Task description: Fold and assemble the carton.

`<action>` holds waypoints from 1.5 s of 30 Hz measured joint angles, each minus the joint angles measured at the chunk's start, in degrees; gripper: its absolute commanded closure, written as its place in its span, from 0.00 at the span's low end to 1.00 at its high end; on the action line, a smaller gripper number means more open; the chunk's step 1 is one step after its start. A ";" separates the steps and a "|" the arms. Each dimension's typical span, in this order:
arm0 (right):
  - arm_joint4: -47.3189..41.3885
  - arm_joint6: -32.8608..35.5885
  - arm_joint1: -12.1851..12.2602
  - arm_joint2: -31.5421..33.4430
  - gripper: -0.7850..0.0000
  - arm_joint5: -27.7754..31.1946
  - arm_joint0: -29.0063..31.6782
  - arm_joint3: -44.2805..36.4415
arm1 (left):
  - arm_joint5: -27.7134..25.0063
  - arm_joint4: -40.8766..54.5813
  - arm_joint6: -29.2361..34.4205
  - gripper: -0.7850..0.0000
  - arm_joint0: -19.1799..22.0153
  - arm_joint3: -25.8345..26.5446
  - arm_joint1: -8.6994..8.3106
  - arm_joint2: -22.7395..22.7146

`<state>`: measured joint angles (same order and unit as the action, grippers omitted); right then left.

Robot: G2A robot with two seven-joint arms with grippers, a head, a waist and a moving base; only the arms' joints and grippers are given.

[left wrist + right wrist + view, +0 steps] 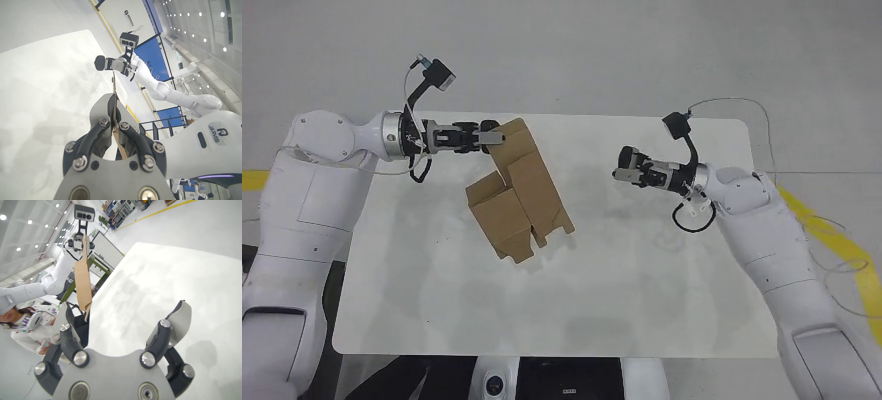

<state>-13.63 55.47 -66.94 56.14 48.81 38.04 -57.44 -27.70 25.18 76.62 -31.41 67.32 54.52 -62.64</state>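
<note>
Clamping the carton by its top edge, the left gripper dangles it lengthwise, seemingly clear of the table; the right gripper, jaws spread, hovers well apart alongside.

The left arm is bent and turns sharply inward, wrist level. The left gripper is pinched tight on the upper edge of the carton. Opposite, the right arm bends at the elbow and points inward. The right gripper hangs empty, its fingers spread wide, well apart from the left gripper.
</note>
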 measured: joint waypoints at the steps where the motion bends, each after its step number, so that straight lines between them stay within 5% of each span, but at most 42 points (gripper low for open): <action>1: -1.82 0.45 0.01 -2.00 0.00 -0.45 -0.65 -0.17 | 0.14 0.31 0.11 1.00 0.06 0.23 0.04 0.36; 7: -11.20 2.20 0.53 -12.13 0.00 -2.16 -3.58 -1.67 | 0.30 1.04 0.28 1.00 -0.01 2.19 -0.03 2.25; 34: -10.78 2.17 0.53 -11.65 0.00 -2.13 -3.55 -1.63 | -0.07 1.57 -0.11 1.00 -0.27 3.03 0.00 3.28; 45: -11.56 6.19 0.03 -13.53 0.00 -6.13 -2.30 -6.82 | 1.11 -1.49 -1.92 1.00 -4.27 7.75 -0.79 1.79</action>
<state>-25.20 61.66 -66.90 42.61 42.68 35.74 -64.25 -26.59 23.69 74.70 -35.69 75.07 53.73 -60.85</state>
